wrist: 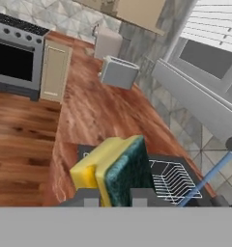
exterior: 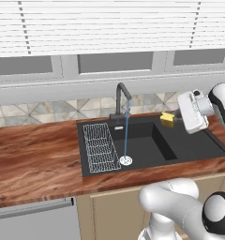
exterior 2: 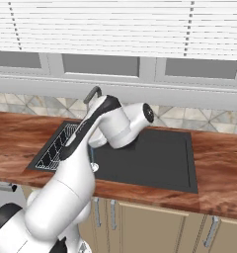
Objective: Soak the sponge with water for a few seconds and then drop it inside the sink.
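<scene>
Wooden bench (exterior: pixel 34 159) surrounds the black sink (exterior: pixel 189 147), and the sponge is held in the air over the sink's back right part, near its rear rim and well apart from the water (exterior: pixel 126 131). The tap is seen to be running, a thin blue stream falling from the faucet (exterior: pixel 120 101) onto the drain (exterior: pixel 126 161) beside the wire rack (exterior: pixel 99 146). Soaking is judged not yet begun: the sponge has still to be brought across into the stream, held there, then dropped into the basin. The gripper (wrist: pixel 115 195) is closed on the sponge (wrist: pixel 117 170), pinched between both fingers. A yellow block backed with a dark green scouring layer is shown.
</scene>
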